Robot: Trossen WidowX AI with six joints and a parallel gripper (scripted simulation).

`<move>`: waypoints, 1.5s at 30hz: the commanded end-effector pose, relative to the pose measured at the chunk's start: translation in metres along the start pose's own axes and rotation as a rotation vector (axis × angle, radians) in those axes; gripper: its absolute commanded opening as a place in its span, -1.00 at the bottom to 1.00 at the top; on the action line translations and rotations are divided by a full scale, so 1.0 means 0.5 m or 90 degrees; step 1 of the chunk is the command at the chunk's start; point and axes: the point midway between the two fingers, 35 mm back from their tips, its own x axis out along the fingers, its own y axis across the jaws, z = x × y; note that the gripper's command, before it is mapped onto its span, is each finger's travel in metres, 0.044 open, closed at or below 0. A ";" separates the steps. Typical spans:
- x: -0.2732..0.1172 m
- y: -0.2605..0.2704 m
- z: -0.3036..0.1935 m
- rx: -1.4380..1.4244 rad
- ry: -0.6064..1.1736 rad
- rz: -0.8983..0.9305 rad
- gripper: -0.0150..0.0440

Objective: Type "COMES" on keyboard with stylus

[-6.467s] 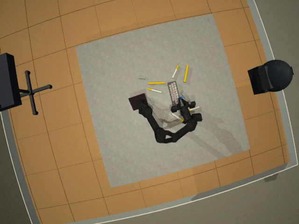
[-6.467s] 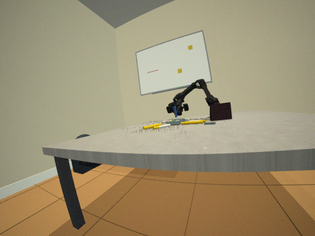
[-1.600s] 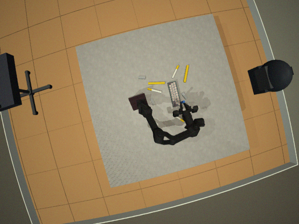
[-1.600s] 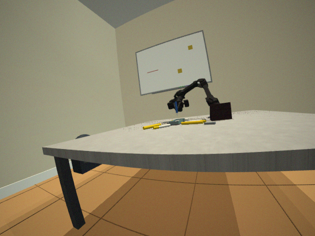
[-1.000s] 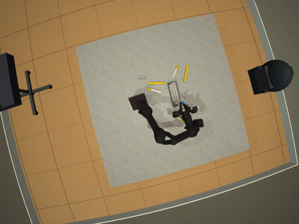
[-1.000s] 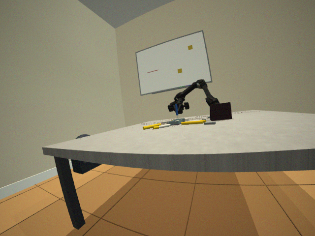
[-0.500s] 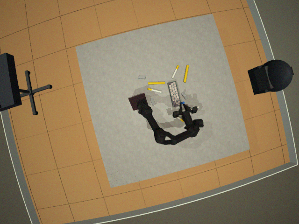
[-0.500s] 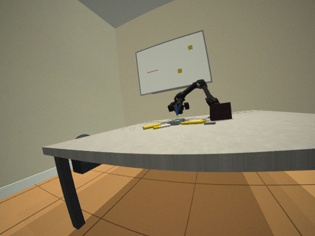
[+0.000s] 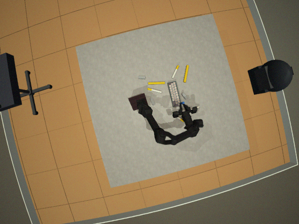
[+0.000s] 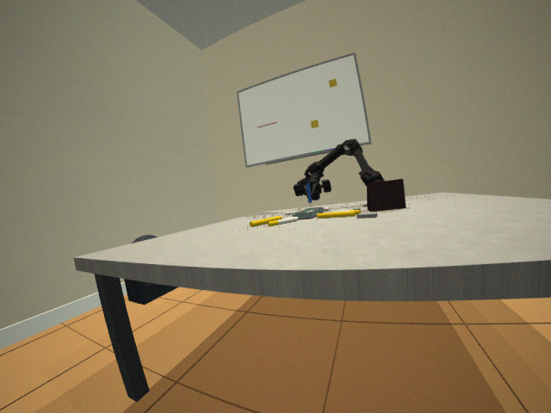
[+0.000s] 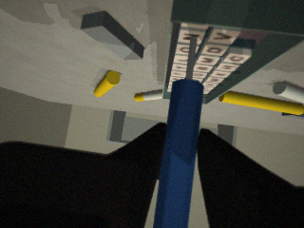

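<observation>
My gripper (image 9: pixel 182 105) (image 10: pixel 309 190) (image 11: pixel 181 133) is shut on the blue stylus (image 9: pixel 182 102) (image 10: pixel 309 195) (image 11: pixel 182 114), which stands nearly upright with its thin grey tip pointing down. The keyboard (image 9: pixel 174 92) (image 10: pixel 306 213) (image 11: pixel 218 14) lies below, with white lettered keys in a dark green case. In the wrist view the tip overlaps the key marked N, beside a key marked V. Whether the tip touches the key cannot be told. In the top view the stylus top shows beside the keyboard's near end.
Yellow sticks (image 9: pixel 156 83) (image 9: pixel 186 73) and yellow-and-white markers (image 9: pixel 175 71) (image 9: pixel 154 90) lie around the keyboard. Grey blocks (image 9: pixel 141 77) (image 9: pixel 184 95) (image 11: pixel 111 35) lie nearby, one close beside the keyboard. A dark red box (image 9: pixel 132 101) (image 10: pixel 386 195) stands at the arm's base.
</observation>
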 end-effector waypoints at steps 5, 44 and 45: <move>0.007 0.000 0.009 -0.002 0.002 0.001 -0.22; -0.023 0.000 -0.041 -0.002 0.003 0.001 -0.22; -0.023 0.000 -0.041 -0.002 0.003 0.001 -0.22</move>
